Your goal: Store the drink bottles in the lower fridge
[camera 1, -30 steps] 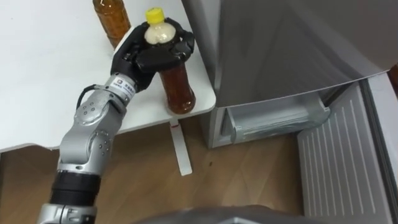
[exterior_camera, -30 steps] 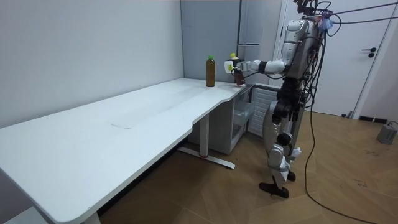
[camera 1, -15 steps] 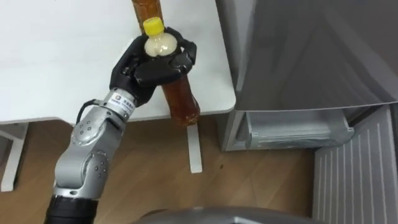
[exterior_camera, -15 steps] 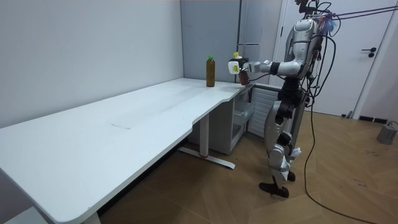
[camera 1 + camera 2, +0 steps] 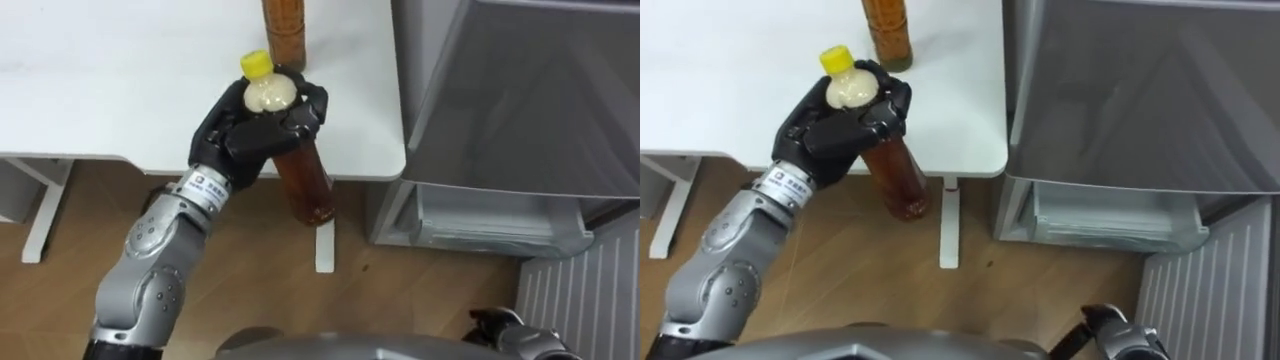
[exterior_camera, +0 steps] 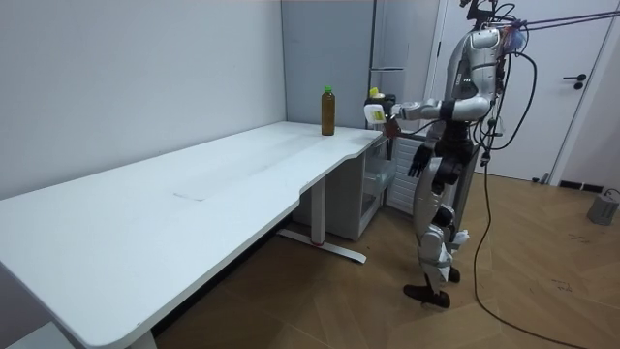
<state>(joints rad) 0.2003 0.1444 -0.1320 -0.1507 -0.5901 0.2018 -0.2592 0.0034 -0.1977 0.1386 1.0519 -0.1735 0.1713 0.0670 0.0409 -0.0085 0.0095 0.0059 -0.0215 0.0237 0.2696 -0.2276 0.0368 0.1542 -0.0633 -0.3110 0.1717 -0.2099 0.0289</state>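
White desk (image 5: 120, 80) ends at its right edge just beside a grey fridge (image 5: 520, 90), with wood floor below. The drink bottle (image 5: 305, 180), amber with a yellow cap, is in the left robot hand (image 5: 255, 135), whose fingers are wrapped round its neck and shoulder. It hangs off the desk's near right corner, its base showing against the floor beyond the near edge. Its long axis is nearly upright but leaning, the cap toward the robot's left and the base toward its right.

A second amber bottle (image 5: 283, 25) stands on the desk just behind it, near the right edge.

The lower fridge compartment (image 5: 490, 215) looks open and lies to the right of the held bottle and well below it. My reading is that the coming move turns on this: the bottle must go rightward and down, past the desk corner, and the left arm must cross toward that side. The right robot hand (image 6: 418, 160) hangs low by the robot's hip, nearer the fridge.
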